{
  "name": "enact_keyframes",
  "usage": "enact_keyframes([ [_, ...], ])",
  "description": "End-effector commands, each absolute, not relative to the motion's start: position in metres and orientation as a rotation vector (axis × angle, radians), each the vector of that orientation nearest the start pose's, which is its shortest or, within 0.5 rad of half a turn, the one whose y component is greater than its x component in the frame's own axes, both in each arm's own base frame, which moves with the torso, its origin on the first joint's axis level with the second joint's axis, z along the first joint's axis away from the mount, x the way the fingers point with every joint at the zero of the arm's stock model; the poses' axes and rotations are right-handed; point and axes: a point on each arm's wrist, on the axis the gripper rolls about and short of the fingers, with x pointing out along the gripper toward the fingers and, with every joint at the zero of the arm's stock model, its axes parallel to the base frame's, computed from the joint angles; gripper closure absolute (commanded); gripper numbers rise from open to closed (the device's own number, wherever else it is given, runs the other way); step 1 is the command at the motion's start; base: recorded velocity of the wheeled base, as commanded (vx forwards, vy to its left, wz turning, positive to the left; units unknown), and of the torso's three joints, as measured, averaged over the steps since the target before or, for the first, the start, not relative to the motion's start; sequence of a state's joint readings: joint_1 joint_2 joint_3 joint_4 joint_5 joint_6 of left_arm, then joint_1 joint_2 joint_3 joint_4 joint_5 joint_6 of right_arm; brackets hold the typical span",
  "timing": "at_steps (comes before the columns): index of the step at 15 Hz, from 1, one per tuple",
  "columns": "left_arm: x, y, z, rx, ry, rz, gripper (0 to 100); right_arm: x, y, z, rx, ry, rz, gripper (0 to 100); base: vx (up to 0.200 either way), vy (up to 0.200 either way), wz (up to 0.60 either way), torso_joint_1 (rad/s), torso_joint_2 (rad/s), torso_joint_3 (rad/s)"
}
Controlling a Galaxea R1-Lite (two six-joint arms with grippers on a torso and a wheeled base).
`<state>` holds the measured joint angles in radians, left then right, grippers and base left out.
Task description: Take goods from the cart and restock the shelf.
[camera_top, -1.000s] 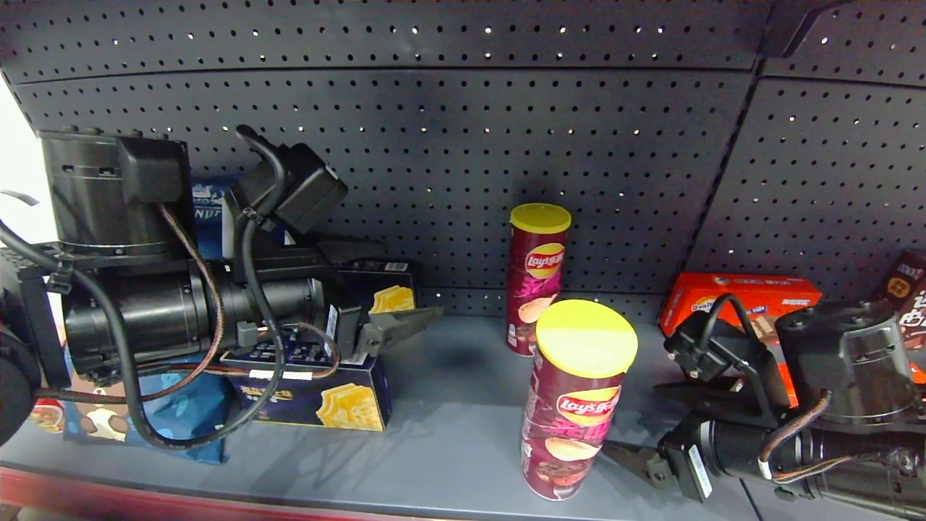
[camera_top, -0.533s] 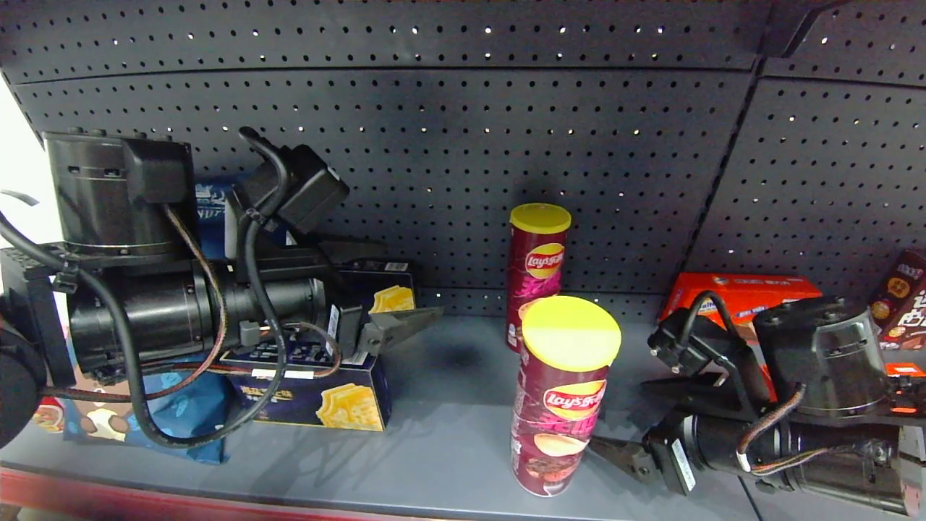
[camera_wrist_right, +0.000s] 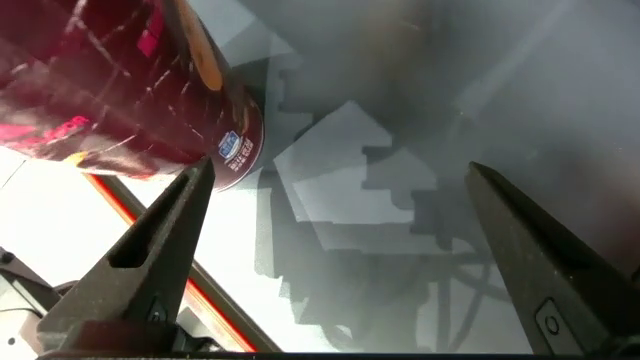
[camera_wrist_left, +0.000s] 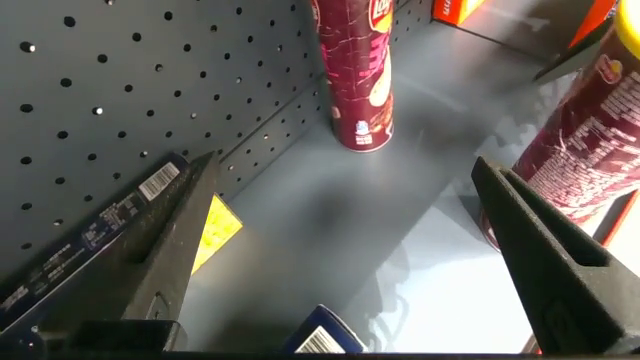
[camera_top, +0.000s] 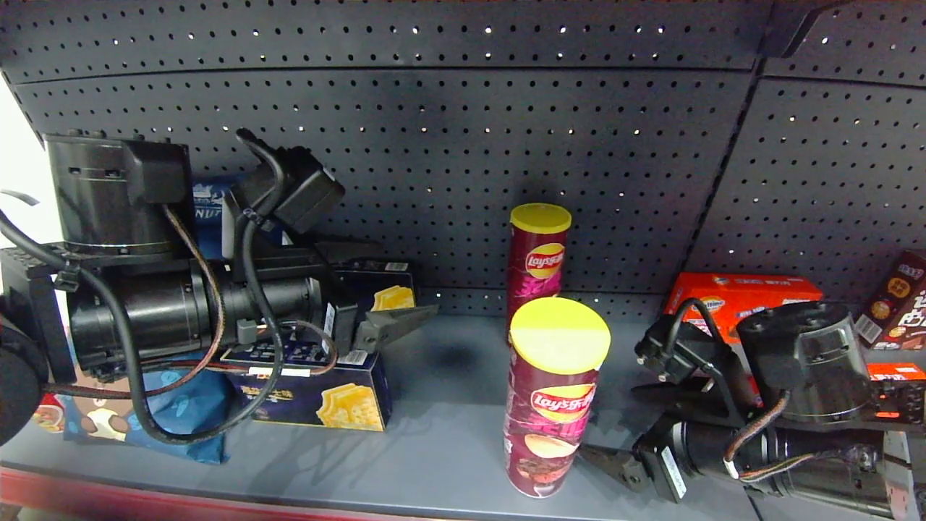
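Note:
Two maroon chip cans with yellow lids stand on the grey shelf [camera_top: 448, 391]. The back can [camera_top: 539, 253] [camera_wrist_left: 355, 70] is by the pegboard. The front can [camera_top: 553, 398] [camera_wrist_left: 590, 130] [camera_wrist_right: 110, 90] stands near the shelf's front edge. My right gripper [camera_top: 611, 423] [camera_wrist_right: 340, 175] lies low just right of the front can, open, with one fingertip [camera_wrist_right: 195, 185] close to the can's base; the can is not between the fingers. Over the boxes at the left, my left gripper [camera_top: 405, 282] [camera_wrist_left: 345, 165] hangs open and holds nothing.
Dark blue cracker boxes [camera_top: 325, 394] and a blue bag [camera_top: 181, 412] sit under the left arm. At the right are an orange box [camera_top: 738, 297] and a brown packet [camera_top: 897, 297]. Bare shelf lies between the boxes and cans. The red front edge [camera_top: 145, 499] is close.
The front can has shifted left along the shelf's front, and my right arm and gripper have moved left with it. The left arm has stayed put.

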<state>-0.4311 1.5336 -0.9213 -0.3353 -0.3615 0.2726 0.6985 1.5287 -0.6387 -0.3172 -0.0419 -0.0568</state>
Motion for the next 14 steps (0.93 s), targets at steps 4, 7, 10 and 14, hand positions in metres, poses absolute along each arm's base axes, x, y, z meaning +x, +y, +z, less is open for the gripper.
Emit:
enact_keyframes([
  [4,0.231,-0.128,0.236,0.28,0.158,-0.868,0,0.175,0.146,0.174,-0.238,0.451,0.654,0,0.0,0.0,0.0,0.0,0.0,0.0],
  [7,0.209,-0.122,0.246,0.28,0.11,-0.879,0,0.161,0.131,0.201,-0.195,0.333,0.626,0,0.0,0.0,0.0,0.0,0.0,0.0],
  [10,0.172,-0.098,0.257,0.265,0.043,-0.843,0,0.136,0.103,0.218,-0.142,0.228,0.586,0,0.0,0.0,0.0,0.0,0.0,0.0],
  [14,0.127,-0.047,0.252,0.242,-0.011,-0.656,0,0.113,0.053,0.223,-0.095,0.135,0.382,0,0.0,0.0,0.0,0.0,0.0,0.0],
])
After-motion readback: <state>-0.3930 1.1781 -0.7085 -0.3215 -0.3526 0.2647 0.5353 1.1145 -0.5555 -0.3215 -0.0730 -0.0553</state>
